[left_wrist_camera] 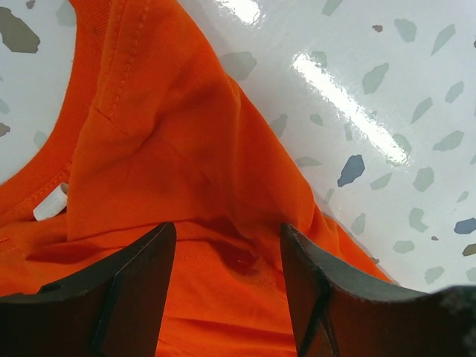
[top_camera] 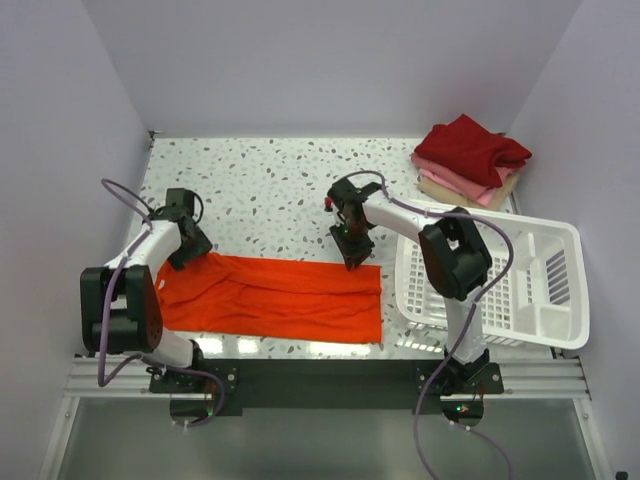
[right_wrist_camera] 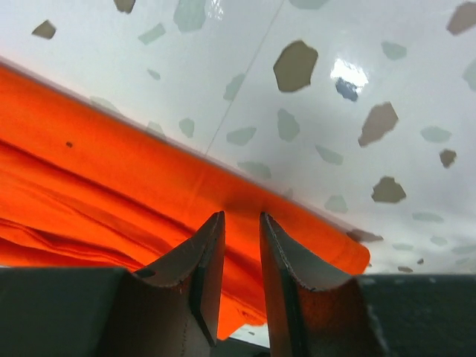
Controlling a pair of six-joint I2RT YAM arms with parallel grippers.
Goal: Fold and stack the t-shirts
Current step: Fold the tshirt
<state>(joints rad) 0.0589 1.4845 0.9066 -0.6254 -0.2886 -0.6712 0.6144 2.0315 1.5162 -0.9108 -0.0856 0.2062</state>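
Orange-red t-shirt [top_camera: 270, 300] is seen spread flat along the table's [top_camera: 270, 190] near edge. At its collar end, the left gripper [left_wrist_camera: 227, 230] is held wide apart over the cloth. At the far hem, the right gripper [right_wrist_camera: 242, 219] is nearly closed; whether cloth is pinched cannot be told. Beyond, speckled tabletop is seen stretching to the folded t-shirts [top_camera: 470, 160] stacked far right.

The white-shelled left arm [top_camera: 150, 243] and white-shelled right arm [top_camera: 398, 217] are carrying black joint housings [top_camera: 455, 262]. Thin purple cables [top_camera: 118, 192] are looping alongside both. Dark wedge-shaped jaws are tapering.
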